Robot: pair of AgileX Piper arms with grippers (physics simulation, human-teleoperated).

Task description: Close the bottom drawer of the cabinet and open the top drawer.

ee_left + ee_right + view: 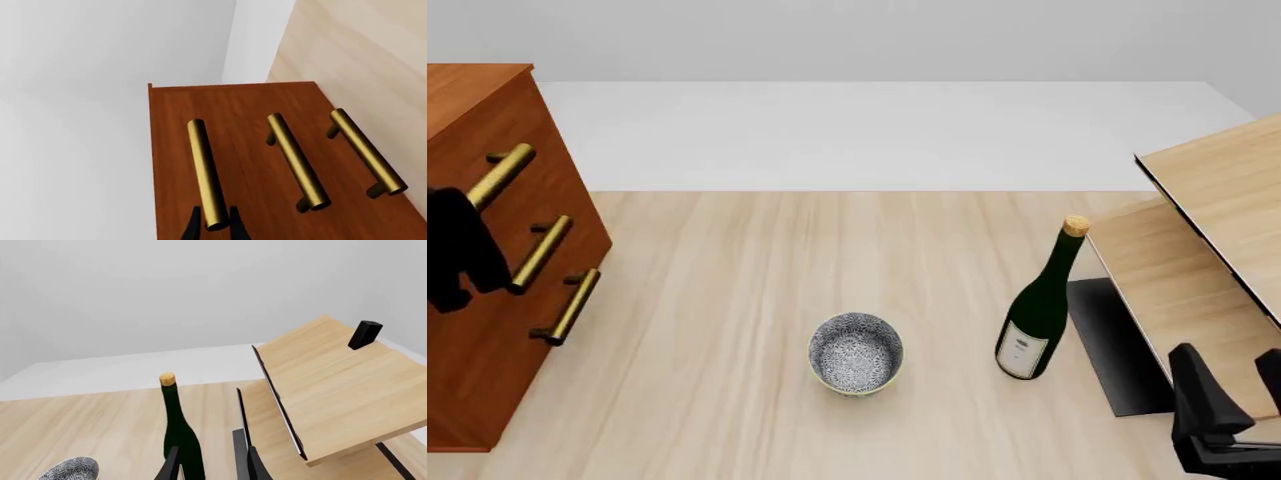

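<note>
Pale wood tabletop [721, 300] is carrying the cabinet [481, 330] at far left, all drawers flush, beside a bowl [856, 352] and bottle [1038, 318]. Left wrist: the left gripper [214, 226] is straddling the top drawer [175, 165] handle [205, 172], grip uncertain. Right wrist: the right gripper [212, 465] is hanging spread, empty.

Bright, even, sharp renders.
Soft diffuse light, faint shadows; mild sheen on the brass handles [207, 172]; no blur or edge distortion.

corked bottle [179, 440] beside pale furniture [333, 390]
</note>
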